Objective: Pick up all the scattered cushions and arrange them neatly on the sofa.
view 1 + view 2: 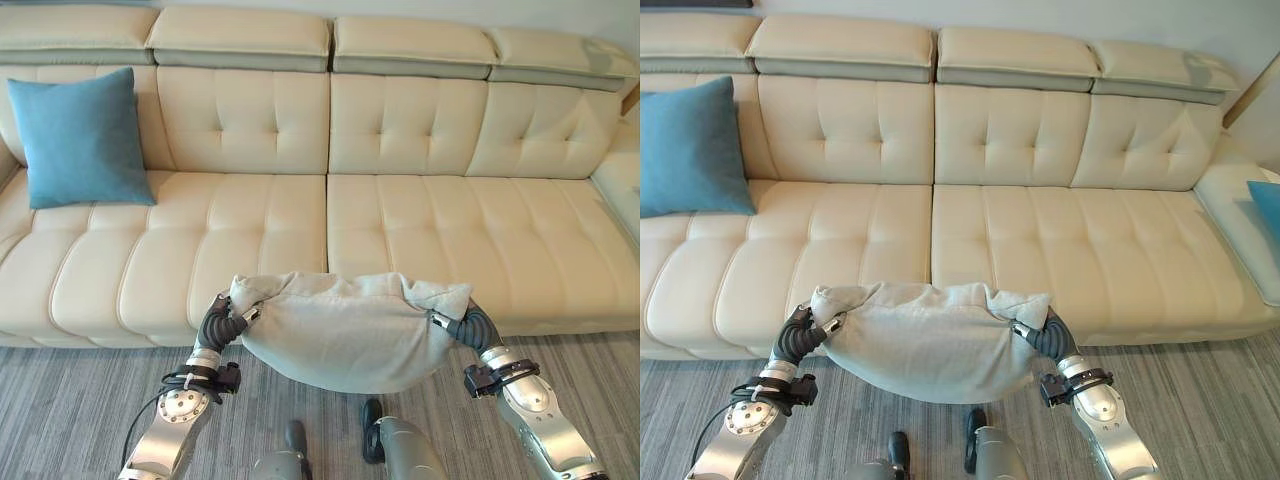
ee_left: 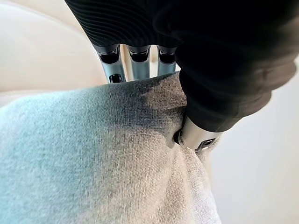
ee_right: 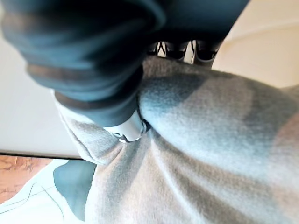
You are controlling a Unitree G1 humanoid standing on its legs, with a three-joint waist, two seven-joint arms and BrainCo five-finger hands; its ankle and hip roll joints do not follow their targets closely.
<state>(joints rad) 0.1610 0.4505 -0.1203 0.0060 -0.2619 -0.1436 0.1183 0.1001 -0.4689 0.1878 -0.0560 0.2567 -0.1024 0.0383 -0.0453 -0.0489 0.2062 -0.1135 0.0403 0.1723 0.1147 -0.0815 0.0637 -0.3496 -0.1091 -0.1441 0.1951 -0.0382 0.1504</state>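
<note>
currently: grey cushion (image 1: 350,335) hanging before the cream sofa (image 1: 420,240), left robot hand (image 1: 222,322) and right robot hand (image 1: 468,322) pinching its upper corners; advisable: lifting level, seating it upright beside the blue cushion (image 1: 80,135).

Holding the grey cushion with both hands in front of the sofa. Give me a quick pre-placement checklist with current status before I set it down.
1. Left hand pinching the grey cushion at its corner: ok, thumb pressed into the fabric in the left wrist view.
2. Right hand pinching the opposite corner: ok.
3. Cushion level between the hands: ok, sagging in the middle.
4. Sofa seat ahead free: ok.
5. Blue cushion placed: ok, leaning on the backrest at the left end.
6. Second blue cushion at the far right: cannot tell whether placed properly.
</note>
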